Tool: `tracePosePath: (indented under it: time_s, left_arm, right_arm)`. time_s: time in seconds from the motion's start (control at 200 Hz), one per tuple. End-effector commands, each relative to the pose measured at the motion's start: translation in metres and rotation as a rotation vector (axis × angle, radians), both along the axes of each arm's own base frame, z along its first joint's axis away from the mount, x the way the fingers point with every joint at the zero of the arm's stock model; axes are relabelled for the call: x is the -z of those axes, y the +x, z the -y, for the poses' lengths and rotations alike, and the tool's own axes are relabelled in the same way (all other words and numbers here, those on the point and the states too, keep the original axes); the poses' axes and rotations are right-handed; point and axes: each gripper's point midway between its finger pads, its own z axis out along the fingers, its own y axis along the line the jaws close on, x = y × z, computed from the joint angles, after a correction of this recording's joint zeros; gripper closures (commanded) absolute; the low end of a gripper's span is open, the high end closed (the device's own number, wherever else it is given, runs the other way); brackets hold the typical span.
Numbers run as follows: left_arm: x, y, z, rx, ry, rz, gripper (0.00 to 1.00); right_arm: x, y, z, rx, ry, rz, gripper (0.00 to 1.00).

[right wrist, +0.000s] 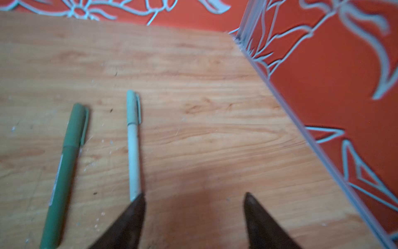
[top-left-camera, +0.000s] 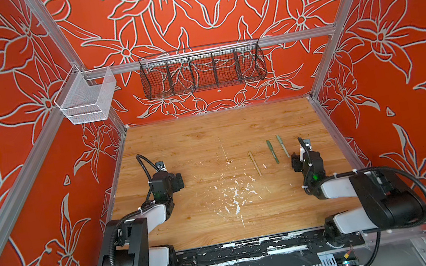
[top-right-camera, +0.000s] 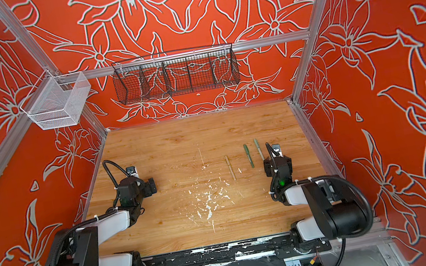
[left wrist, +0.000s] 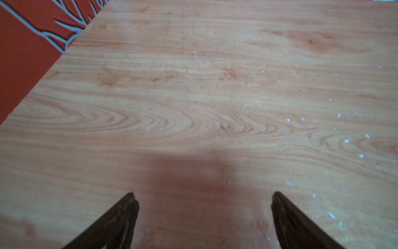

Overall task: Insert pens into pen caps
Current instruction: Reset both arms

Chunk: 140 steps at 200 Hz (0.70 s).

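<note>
Three pens lie side by side on the right half of the wooden table [top-left-camera: 178, 145]: a tan pen [top-left-camera: 255, 164], a dark green pen [top-left-camera: 273, 152] and a pale mint pen [top-left-camera: 282, 146]. In the right wrist view the dark green pen [right wrist: 62, 179] wears its cap [right wrist: 76, 125] at the far end, and the mint pen [right wrist: 134, 159] wears its cap [right wrist: 131, 107] likewise. My right gripper [right wrist: 193, 195] is open and holds nothing. One of its fingertips [right wrist: 140, 199] is at the mint pen's near end. My left gripper [left wrist: 203, 194] stands open over bare wood at the left [top-left-camera: 179, 181].
White paint flecks [top-left-camera: 234, 195] dot the table's middle. A black wire basket [top-left-camera: 202, 73] hangs on the back wall and a white mesh basket [top-left-camera: 85, 98] on the left rail. The right wall's metal rail [right wrist: 301, 120] runs close to my right gripper.
</note>
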Motion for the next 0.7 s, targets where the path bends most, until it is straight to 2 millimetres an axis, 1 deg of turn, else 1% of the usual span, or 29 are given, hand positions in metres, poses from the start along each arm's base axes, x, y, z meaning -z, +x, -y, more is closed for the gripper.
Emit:
tracePosePath:
  time_s: [0.0, 0.065, 0.12, 0.18, 0.696]
  left_arm:
    - [-0.0149, 0.0102, 0.0024, 0.025, -0.019, 0.047, 0.03]
    - [-0.0149, 0.0102, 0.0023, 0.025, -0.019, 0.049, 0.03]
    - [-0.0148, 0.01, 0.0021, 0.024, -0.019, 0.049, 0.03]
    - [-0.0154, 0.0102, 0.0023, 0.025, -0.019, 0.05, 0.03]
    - [-0.015, 0.0101, 0.0023, 0.025, -0.019, 0.049, 0.03]
  right_arm:
    - [-0.0353, 0.0185, -0.0167, -0.108, 0.005, 0.132, 0.03]
    - [-0.0343, 0.0225, -0.0172, -0.11, 0.016, 0.125, 0.03]
    - [-0.0317, 0.0218, -0.0162, -0.111, 0.023, 0.091, 0.03]
    - [-0.0325, 0.0241, -0.0163, -0.114, 0.027, 0.104, 0.03]
    - [-0.0318, 0.0248, -0.014, -0.11, 0.035, 0.088, 0.03]
